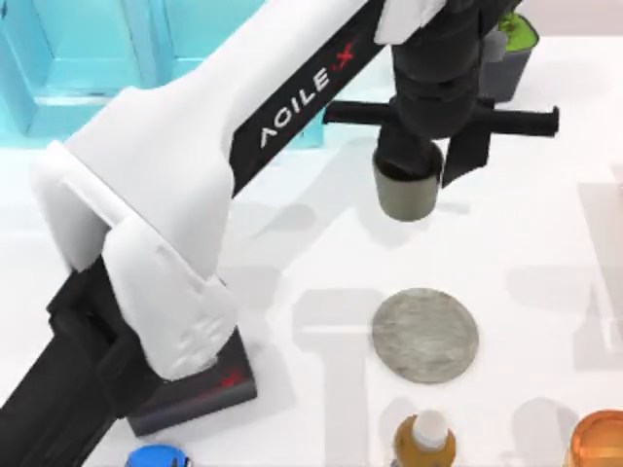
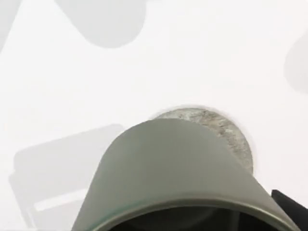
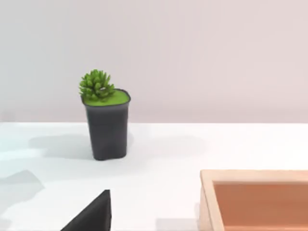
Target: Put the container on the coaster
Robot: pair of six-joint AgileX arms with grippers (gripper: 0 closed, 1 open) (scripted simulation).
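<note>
top view: left end effector [image 1: 409, 165] clamped on upright container [image 1: 407, 196], mouth upward, beyond coaster [image 1: 425, 335]

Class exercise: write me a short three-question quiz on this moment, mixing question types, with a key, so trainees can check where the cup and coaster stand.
1. True or false: the container already rests on the coaster.
2. Which claw holds the container?
A. left claw
B. right claw
C. neither
3. Fill in: at the far side of the table, beyond the left arm, stands a dark pot with a green ____.

Key
1. False: in the top view the container sits apart from the coaster, farther up the table, held in the claw.
2. A
3. plant
</note>
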